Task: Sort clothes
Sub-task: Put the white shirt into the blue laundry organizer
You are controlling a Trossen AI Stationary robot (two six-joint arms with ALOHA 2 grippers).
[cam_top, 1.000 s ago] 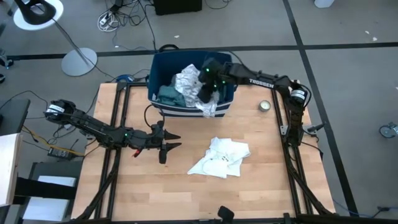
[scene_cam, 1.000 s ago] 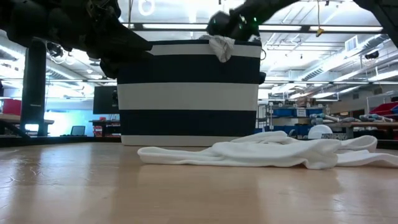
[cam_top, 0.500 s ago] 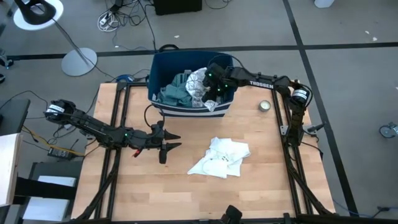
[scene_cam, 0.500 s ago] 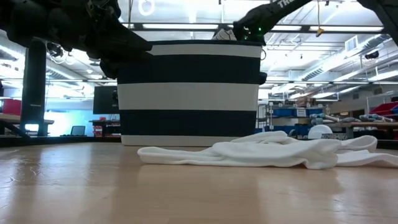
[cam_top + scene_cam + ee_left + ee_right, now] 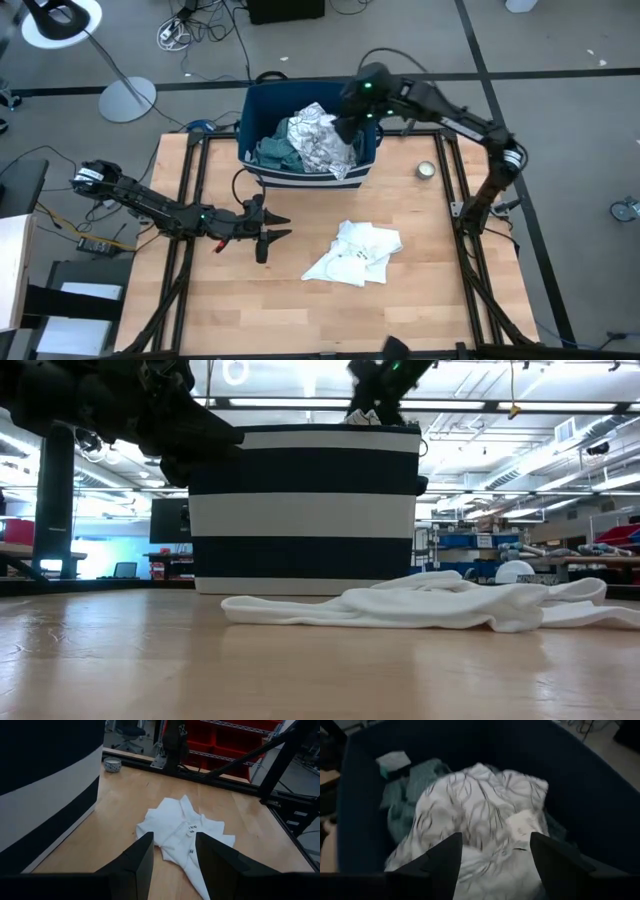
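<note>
The left claw [image 5: 268, 229] hovers released and empty over the bench [image 5: 400, 300] at the left of centre in the high view, exactly where it was a second ago. Just right of it, at the frame's centre, the white shirt [image 5: 355, 251] lies crumpled on the wood, unmoved; the left wrist view shows it [image 5: 187, 836] beyond that claw's spread fingers [image 5: 142, 857].

Farther up the frame stands the dark blue bin [image 5: 262, 108]. A second ago the right claw [image 5: 347, 128] was down inside it, clenched on the white-and-grey patterned cloth [image 5: 318, 138]. Now it has let go and risen above the bin's right rim, fingers [image 5: 445, 857] parted and empty. The patterned cloth [image 5: 480, 822] lies spread on top of the pile, with the teal cloth [image 5: 273, 152] beside it on the left. A small round tin [image 5: 426, 170] sits right of the bin.
</note>
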